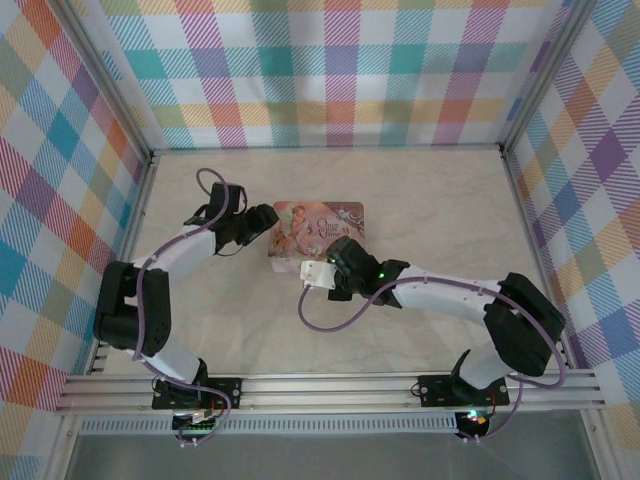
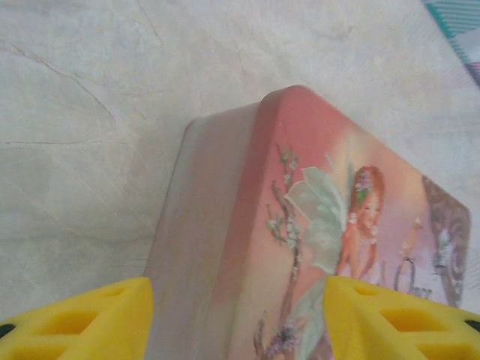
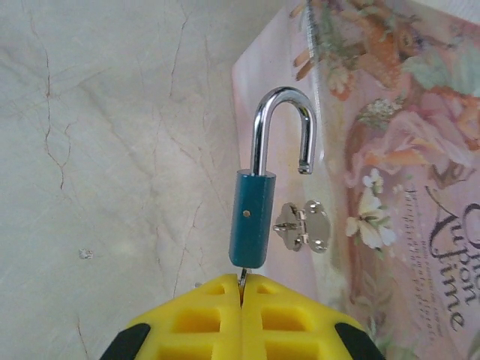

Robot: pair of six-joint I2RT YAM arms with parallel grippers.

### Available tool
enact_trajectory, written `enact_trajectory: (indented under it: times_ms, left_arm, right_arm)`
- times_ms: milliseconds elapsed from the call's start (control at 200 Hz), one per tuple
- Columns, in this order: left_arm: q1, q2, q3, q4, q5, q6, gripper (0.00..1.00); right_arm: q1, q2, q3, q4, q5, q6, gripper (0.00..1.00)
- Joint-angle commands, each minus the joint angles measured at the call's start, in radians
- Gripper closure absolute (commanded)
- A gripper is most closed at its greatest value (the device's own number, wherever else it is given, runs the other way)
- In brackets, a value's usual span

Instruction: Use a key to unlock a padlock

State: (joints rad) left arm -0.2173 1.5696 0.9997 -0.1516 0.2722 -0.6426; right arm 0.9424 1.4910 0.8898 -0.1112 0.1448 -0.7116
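**Open padlock held on its key beside a pink fairy tin box**

Top view: A pale marbled desk (image 1: 420,200) sits inside bright plaid walls (image 1: 330,70). A pink tin box (image 1: 330,222) with a fairy picture on its lid lies flat near the middle. The left arm (image 1: 180,250) reaches in to the tin box's left end. The right arm (image 1: 440,295) reaches to the tin box's near edge. Its white wrist camera block (image 1: 318,273) is just in front of the middle of the tin box's near edge. A purple cable (image 1: 330,318) loops under the right arm, on the near side of the tin box.

Left wrist view: The two yellow left fingers (image 2: 82,322) are spread wide apart. One is just off the tin box's short side wall and the other is over the lid, beside the red-haired fairy. The tin box's left end lies between them, with its rounded corner just beyond. It is not clear whether either finger presses on the tin box.

Right wrist view: The yellow right fingers (image 3: 210,315) are clenched together on the key (image 3: 242,277). Only a thin metal sliver of it shows, between the fingertips and the base of the padlock (image 3: 251,217). The padlock has a teal body and stands straight out from the key. It sits just left of the tin box's small silver clasp (image 3: 302,226), in front of the tin box's side wall. Its shackle (image 3: 259,139) stands open, with one leg in the body and the other ending free above the clasp. It is not clear whether the padlock touches the tin box.
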Motion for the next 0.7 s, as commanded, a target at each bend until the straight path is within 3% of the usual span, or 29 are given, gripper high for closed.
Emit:
enact_trajectory:
  times_ms: [0,510,695]
  left_arm:
    - [0.013,-0.086,-0.043,0.011,0.051,-0.009,0.38]
    - [-0.040,-0.364,-0.122,-0.204,0.337,0.078,0.35]
    - [-0.125,-0.399,-0.134,-0.249,0.323,0.092,0.35]
  right_arm:
    - [0.006,-0.060,-0.015,0.021,-0.015,0.060,1.00]
    - [-0.048,-0.212,-0.010,-0.036,0.029,0.298,1.00]
    - [-0.149,-0.266,0.028,-0.149,0.057,0.436,1.00]
